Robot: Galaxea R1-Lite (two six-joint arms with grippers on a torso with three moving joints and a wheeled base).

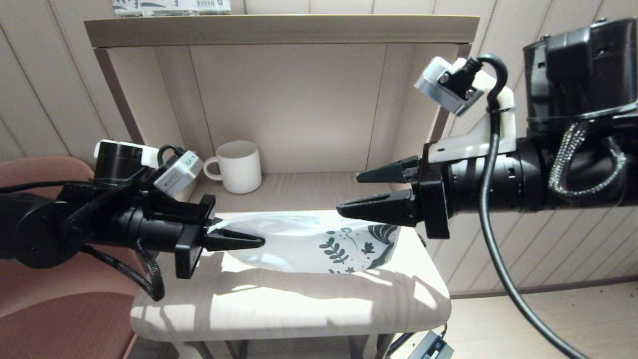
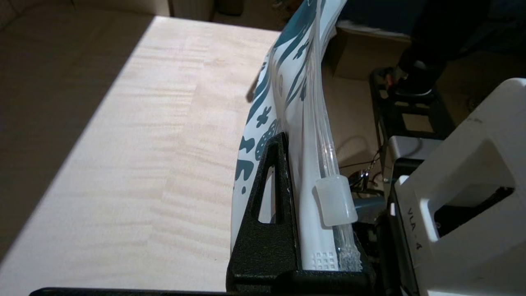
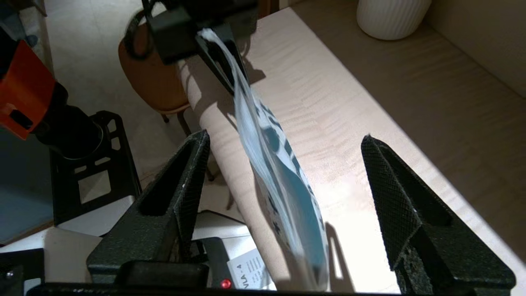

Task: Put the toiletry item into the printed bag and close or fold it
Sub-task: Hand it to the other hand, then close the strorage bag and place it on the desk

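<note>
Two grippers: left gripper (image 1: 249, 241) is clamped on the zip end of the printed bag (image 1: 309, 243), by the slider (image 2: 335, 200); right gripper (image 1: 366, 192) has its jaws spread wide, above the bag's printed end without touching it. The bag hangs off the left jaws above the table (image 1: 279, 304), thin limp film, likely light and slippery, so best pinched along the stiffer zip rail. Count: one bag, one mug (image 1: 239, 166) on the shelf behind, toiletry item not visible.
</note>
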